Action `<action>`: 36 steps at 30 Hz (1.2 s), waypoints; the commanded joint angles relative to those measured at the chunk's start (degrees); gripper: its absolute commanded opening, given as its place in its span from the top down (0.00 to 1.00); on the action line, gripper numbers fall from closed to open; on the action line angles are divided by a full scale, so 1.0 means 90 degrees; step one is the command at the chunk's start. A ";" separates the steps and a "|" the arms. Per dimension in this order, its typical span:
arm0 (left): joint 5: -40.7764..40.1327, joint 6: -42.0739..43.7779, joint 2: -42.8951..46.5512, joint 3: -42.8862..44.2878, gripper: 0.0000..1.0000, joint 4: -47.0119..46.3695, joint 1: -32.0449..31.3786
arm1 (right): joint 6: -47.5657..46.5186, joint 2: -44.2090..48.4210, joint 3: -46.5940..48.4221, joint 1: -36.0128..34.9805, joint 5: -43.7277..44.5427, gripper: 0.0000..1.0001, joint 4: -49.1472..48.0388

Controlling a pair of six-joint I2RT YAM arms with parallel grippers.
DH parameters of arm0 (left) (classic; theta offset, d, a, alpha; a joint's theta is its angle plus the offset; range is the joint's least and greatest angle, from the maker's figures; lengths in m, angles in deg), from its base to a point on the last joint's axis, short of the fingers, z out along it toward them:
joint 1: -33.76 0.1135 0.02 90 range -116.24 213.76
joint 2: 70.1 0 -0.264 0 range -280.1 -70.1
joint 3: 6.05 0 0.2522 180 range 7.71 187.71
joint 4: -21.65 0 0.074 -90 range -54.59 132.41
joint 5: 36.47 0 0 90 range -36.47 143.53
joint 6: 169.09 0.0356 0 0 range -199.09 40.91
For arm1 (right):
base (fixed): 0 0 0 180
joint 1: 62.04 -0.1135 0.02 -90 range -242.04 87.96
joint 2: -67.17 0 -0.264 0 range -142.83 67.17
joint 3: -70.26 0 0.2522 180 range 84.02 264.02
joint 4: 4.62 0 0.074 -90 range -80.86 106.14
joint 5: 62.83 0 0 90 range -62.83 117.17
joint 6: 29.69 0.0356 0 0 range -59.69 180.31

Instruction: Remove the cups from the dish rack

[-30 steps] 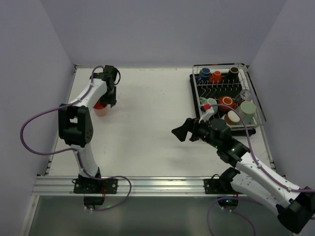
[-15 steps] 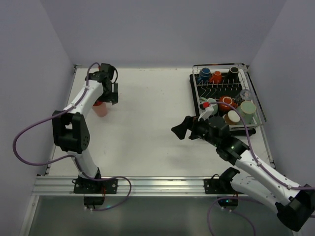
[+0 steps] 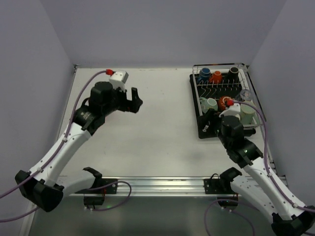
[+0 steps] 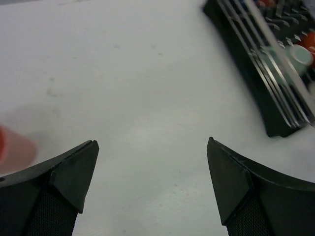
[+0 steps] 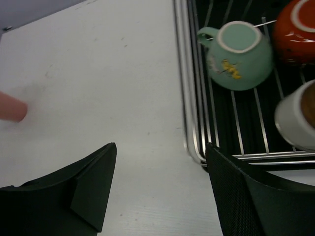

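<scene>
The dish rack (image 3: 219, 64) stands at the far right with several cups in it: blue (image 3: 204, 74), orange (image 3: 216, 76) and black (image 3: 233, 73) at the back, a teal handled mug (image 3: 210, 103) and a red-orange cup (image 3: 226, 102) nearer. My right gripper (image 3: 208, 117) hangs open over the rack's near-left corner (image 5: 189, 142); the teal mug (image 5: 238, 49) lies just beyond its fingers, which hold nothing. My left gripper (image 3: 134, 100) is open over bare table, empty. The salmon-pink tumbler (image 4: 12, 147) stands on the table at the left edge of the left wrist view, apart from that gripper.
A pale green cup (image 3: 247, 112) and a clear glass (image 3: 246, 94) sit on the rack's right side. A white-rimmed cup (image 5: 298, 120) is at the right edge of the right wrist view. White table (image 3: 162, 128) lies between the arms, and walls close in left, right and behind.
My left gripper opened, let go of the pink tumbler and swung right toward the table's middle. My right gripper swung from the table's middle to the rack's near-left corner, its jaws narrowing somewhat.
</scene>
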 commanded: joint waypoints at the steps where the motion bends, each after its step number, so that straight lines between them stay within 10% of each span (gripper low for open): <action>1: 0.1848 -0.0220 0.0787 -0.1384 0.01 -0.1519 -0.0512 | 0.0000 -0.0043 0.0319 0.0786 0.0704 0.25 0.0578; 15: 0.2524 0.0200 0.3281 -0.3085 0.00 -0.1708 -0.0670 | -0.0048 -0.1058 0.1002 0.2330 0.2091 0.04 0.1283; 36: 0.2085 0.0327 0.3467 -0.3106 0.00 -0.1465 -0.1636 | -0.0371 -0.2777 0.1169 0.3112 0.1535 0.01 0.0746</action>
